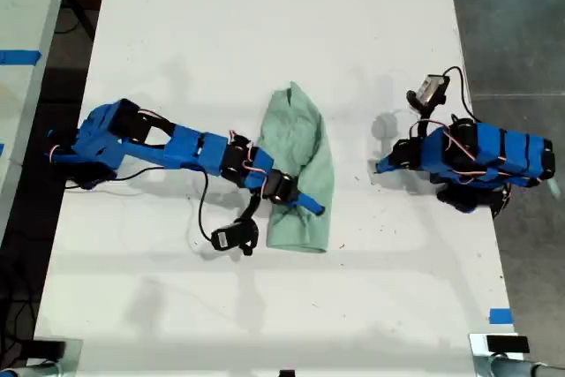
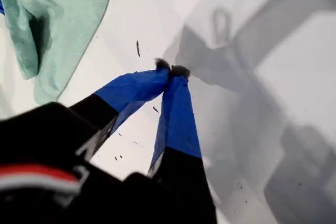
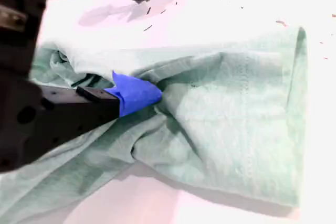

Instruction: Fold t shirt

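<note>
Nearest the lens in the second wrist view: my second tool (image 3: 137, 94), blue tip buried in a fold of the t shirt (image 3: 220, 129). Only one finger shows, so cannot tell if it's clamped on the cloth or just pressing into it.

Exterior view, left to right, all placed against the t shirt. To its left, the arm carrying my second tool reaches in across the white bench (image 1: 265, 41), tip (image 1: 309, 206) landing on the shirt's lower middle. The t shirt (image 1: 300, 143) lies mid-bench, already bunched into a narrow long strip, wrinkled, one end pointed, the other wider. To its right, well apart, my first tool (image 1: 381, 166) sits over bare bench; in the first wrist view its fingers (image 2: 171, 70) meet at the tips with nothing between, shirt only at the edge of that picture (image 2: 63, 14).

Handling, my guess: soft, light, limp cloth. No stiffness, so it will drape and drag rather than flip cleanly, and a one-point pinch just pulls a ridge. Some grip against the bench likely, not slippery. Not fragile. Best holds look like the hemmed edge or a corner at the wider end, where layers are thicker and stitched; pinching mid-panel risks catching only the top layer.

Fold looks partly done, not tidy yet.
</note>
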Robot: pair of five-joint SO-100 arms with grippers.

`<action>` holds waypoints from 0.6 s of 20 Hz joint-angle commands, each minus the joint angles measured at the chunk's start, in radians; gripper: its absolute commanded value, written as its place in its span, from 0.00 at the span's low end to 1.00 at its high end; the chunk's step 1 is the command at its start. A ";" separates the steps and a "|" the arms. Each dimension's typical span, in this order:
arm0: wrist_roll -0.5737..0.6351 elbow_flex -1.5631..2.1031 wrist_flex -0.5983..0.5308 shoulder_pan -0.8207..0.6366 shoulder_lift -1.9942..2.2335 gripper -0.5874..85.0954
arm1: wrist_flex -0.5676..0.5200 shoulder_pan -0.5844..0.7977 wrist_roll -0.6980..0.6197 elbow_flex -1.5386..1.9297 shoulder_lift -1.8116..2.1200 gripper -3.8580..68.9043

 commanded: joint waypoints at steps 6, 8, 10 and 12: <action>-0.095 -0.035 0.202 -0.012 0.445 0.32 | 0.000 -0.002 -0.006 0.029 0.012 0.07; -0.138 -0.029 0.318 -0.025 0.543 0.32 | 0.000 -0.002 -0.006 0.029 0.012 0.07; -0.140 -0.029 0.433 -0.054 0.588 0.32 | 0.000 0.002 -0.006 0.029 0.012 0.07; -0.135 -0.002 0.491 -0.051 0.640 0.32 | 0.000 0.000 -0.005 0.029 0.012 0.07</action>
